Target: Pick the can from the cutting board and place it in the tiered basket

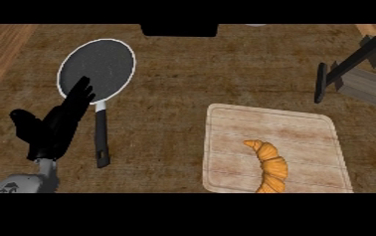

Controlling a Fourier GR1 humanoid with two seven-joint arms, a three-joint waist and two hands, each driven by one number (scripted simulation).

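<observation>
Left hand (55, 124): resting open by the counter's left edge, fingers straight, holding nothing.
Can: not showing; cannot tell where it is sitting.
Cutting board (294, 125): lying at the near right corner, carrying a croissant (270, 163).
Tiered basket (322, 83): standing at the right edge.

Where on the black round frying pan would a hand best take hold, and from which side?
Probably its long black handle: narrow, straight, pointing from the black round frying pan toward the robot. Come from above on its left, where the open black left hand shows beside it.
</observation>
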